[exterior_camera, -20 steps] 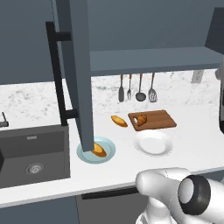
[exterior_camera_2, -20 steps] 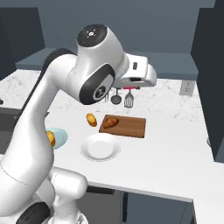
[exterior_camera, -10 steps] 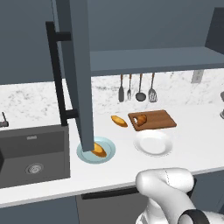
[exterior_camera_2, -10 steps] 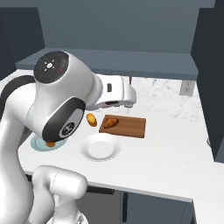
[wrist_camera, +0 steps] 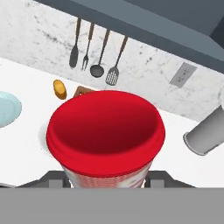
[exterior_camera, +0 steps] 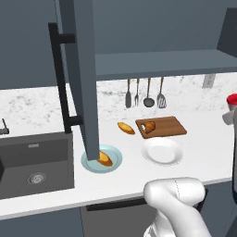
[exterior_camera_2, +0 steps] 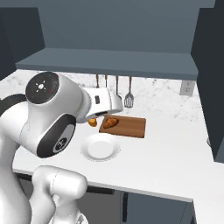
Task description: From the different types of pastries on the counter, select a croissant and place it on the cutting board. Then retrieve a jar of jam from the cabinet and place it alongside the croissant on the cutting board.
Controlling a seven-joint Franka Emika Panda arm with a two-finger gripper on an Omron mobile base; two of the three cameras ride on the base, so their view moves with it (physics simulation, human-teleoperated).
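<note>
In the gripper (wrist_camera: 106, 183), jar of jam (wrist_camera: 106, 135), fingertips mostly hidden

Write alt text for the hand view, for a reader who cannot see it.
A jar of jam with a red lid sits close up between the gripper fingers, held above a white counter. Behind it hang four utensils on a marbled wall, with an orange pastry below them, the edge of a pale blue plate at left and a grey cup at right.
</note>
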